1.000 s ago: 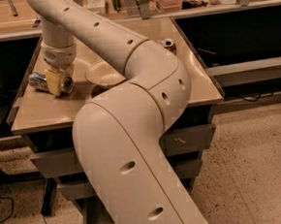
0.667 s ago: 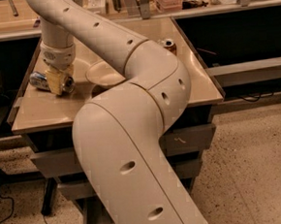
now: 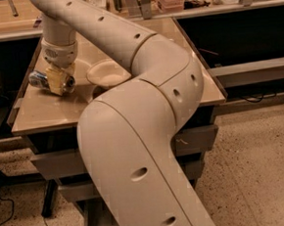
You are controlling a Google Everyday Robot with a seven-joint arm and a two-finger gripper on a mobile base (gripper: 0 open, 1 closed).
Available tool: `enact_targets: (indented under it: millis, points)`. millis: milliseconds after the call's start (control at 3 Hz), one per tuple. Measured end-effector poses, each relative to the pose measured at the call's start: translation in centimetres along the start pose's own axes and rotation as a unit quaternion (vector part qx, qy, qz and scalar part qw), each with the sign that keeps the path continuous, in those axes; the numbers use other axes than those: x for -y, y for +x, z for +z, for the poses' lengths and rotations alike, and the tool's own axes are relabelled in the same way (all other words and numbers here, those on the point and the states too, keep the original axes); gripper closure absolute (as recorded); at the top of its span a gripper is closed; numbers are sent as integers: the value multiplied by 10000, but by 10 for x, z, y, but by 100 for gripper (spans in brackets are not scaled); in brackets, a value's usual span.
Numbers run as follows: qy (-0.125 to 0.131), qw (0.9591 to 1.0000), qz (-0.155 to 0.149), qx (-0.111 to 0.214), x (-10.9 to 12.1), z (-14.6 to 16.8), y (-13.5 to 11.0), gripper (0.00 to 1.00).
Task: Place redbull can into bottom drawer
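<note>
The redbull can [image 3: 37,78] lies on its side near the left end of the tan cabinet top [image 3: 44,115], its blue-and-silver body poking out to the left. My gripper [image 3: 58,81] reaches straight down from the white arm [image 3: 135,150] and sits over the can's middle, right at the cabinet top. The bottom drawer [image 3: 96,225] stands pulled out at the cabinet's foot. Only a strip of its grey floor shows left of my arm; the rest is hidden behind it.
A white bowl [image 3: 107,73] sits just right of the gripper on the cabinet top. Two upper grey drawer fronts [image 3: 52,163] are closed. A dark shelf unit [image 3: 252,72] stands to the right. A black cable [image 3: 5,214] lies on the speckled floor at the left.
</note>
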State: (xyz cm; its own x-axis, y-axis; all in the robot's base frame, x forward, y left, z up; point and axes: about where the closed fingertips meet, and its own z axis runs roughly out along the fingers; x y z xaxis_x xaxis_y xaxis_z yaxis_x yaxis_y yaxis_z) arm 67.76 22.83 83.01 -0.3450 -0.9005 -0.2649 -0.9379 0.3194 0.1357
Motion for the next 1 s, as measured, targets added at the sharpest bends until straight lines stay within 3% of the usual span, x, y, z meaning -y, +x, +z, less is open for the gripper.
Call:
enact_targets:
  millis: [333,667,1000]
  points:
    - [-176,9996,95,177,-44,-11,35,100]
    - [-176,9996,96,177,-44,-11,35,100]
    - [-276,9994,160,154,-70,-16,41,100]
